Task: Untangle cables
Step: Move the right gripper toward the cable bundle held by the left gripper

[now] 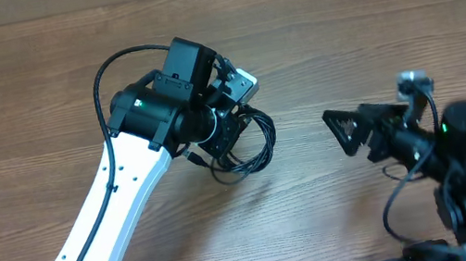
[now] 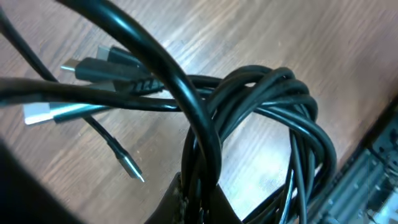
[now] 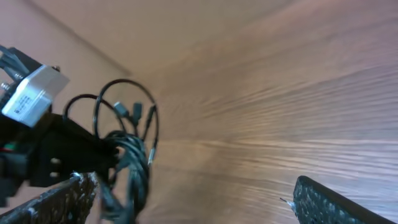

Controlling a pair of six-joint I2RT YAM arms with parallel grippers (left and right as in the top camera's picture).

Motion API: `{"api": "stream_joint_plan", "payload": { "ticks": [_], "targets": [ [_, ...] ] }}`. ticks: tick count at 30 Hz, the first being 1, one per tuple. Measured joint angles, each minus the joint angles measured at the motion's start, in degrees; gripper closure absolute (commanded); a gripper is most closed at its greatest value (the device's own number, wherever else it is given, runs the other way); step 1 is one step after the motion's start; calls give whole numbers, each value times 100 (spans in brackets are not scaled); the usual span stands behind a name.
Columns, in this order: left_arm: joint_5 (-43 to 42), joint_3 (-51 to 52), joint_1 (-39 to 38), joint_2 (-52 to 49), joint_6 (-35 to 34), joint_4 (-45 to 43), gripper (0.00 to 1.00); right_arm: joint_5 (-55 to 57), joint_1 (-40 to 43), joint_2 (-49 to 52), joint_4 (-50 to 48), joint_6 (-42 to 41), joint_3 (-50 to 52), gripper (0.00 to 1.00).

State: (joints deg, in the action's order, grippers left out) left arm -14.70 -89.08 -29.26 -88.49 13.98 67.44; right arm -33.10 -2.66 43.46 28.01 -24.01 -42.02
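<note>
On the wooden counter (image 1: 340,38), a little left of centre, the white left arm (image 1: 106,216) stretches in. The left fingers (image 2: 193,202) are pinched tight on the cables (image 1: 250,151), a black bunch of loose loops right under that wrist. The right fingers (image 1: 345,127) stand spread wide, holding nothing, well apart from the bunch. A few small plugs (image 2: 93,65) stick out of the tangle.

The table (image 1: 339,29) is lit evenly and softly in the overhead view; only faint shadows are cast. Pale glare is seen along the cables (image 2: 267,87) in the left wrist view, the nearest strand being blurred. The right wrist view is smeared, perhaps by motion.
</note>
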Motion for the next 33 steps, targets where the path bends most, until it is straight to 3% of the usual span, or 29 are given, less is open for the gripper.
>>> {"api": "stream_joint_plan", "payload": {
  "ticks": [7,18,23,33],
  "targets": [
    [4,564,-2,0,481,-793,96,-1056,2,1231,-527,-2,-142,0],
    [17,1440,0,-46,1021,-2428,96,-2015,-269,1703,-693,734,-142,22],
    [39,1493,0,-170,555,-2889,96,-1154,-529,1703,-57,1123,-149,26],
    [37,1493,-2,-179,-776,-3145,96,518,-1596,1703,-223,1233,-149,32]
  ]
}}
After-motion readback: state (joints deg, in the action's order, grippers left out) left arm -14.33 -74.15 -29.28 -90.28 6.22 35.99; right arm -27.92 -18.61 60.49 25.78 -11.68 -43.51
